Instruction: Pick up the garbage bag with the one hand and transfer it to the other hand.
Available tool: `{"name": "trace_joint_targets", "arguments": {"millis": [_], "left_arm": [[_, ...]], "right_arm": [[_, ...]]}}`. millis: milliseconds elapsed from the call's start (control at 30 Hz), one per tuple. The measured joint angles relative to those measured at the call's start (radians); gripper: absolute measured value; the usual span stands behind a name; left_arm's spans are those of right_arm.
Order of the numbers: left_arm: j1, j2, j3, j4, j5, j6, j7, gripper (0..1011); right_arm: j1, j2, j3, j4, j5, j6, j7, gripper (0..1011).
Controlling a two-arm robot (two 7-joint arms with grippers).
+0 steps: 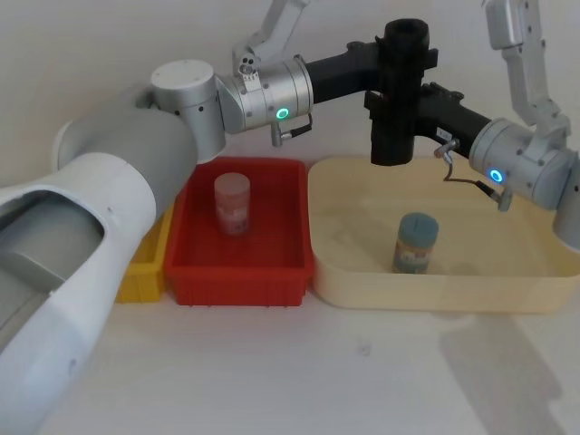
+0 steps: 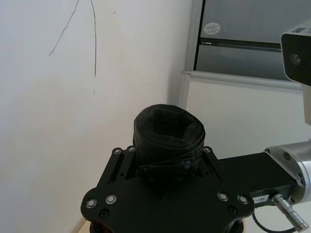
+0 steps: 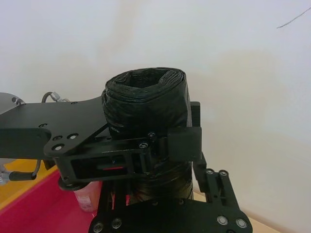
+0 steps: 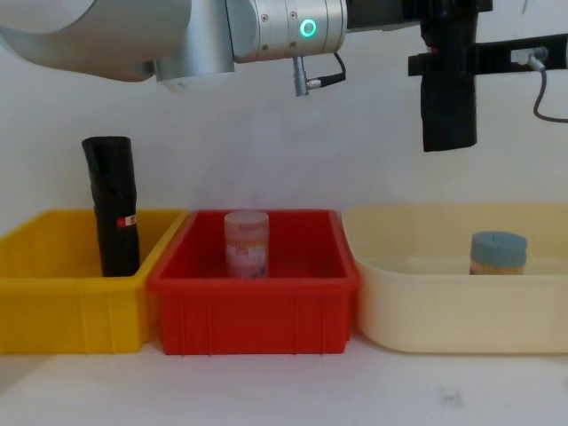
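Mid-handover, high above the cream tray (image 1: 544, 290): garbage bag (image 1: 396, 91) upright, clamped by left end effector (image 1: 391, 63), right end effector (image 1: 399, 107) still closing around it; left release remaining.

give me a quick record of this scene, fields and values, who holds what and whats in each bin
held item: garbage bag, upright, in the air above the cream tub
left tool: shut on the bag's upper part
right tool: still closing on the bag lower down
red bin: pink jar
cream tub: blue-lidded jar
yellow bin: second black roll, upright
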Motion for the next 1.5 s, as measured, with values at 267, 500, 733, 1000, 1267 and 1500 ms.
{"name": "trace_joint_targets", "arguments": {"millis": [267,500,733,1000,1267,1500], "left_arm": [[0.0,0.0,0.0,0.0,0.0,0.0,0.0,390],[0.0,0.0,0.0,0.0,0.0,0.0,0.0,390],[0.0,0.0,0.0,0.0,0.0,0.0,0.0,390],[0.0,0.0,0.0,0.0,0.0,0.0,0.0,590],[0.0,0.0,0.0,0.0,0.0,0.0,0.0,821],[0.0,0.0,0.0,0.0,0.0,0.0,0.0,997]], "right_arm": [[0.008,-0.003,-0.004,0.008,-0.004,0.001,-0.004,550],[0.012,-0.005,-0.006,0.012,-0.007,0.001,-0.007,536],[0.015,-0.005,-0.006,0.015,-0.008,0.001,-0.008,536],[0.016,-0.006,-0.007,0.017,-0.009,0.001,-0.01,533],[0.008,-0.005,0.003,0.013,-0.009,0.0,-0.012,533],[-0.015,0.0,0.034,-0.003,-0.004,0.008,-0.04,533]]}}
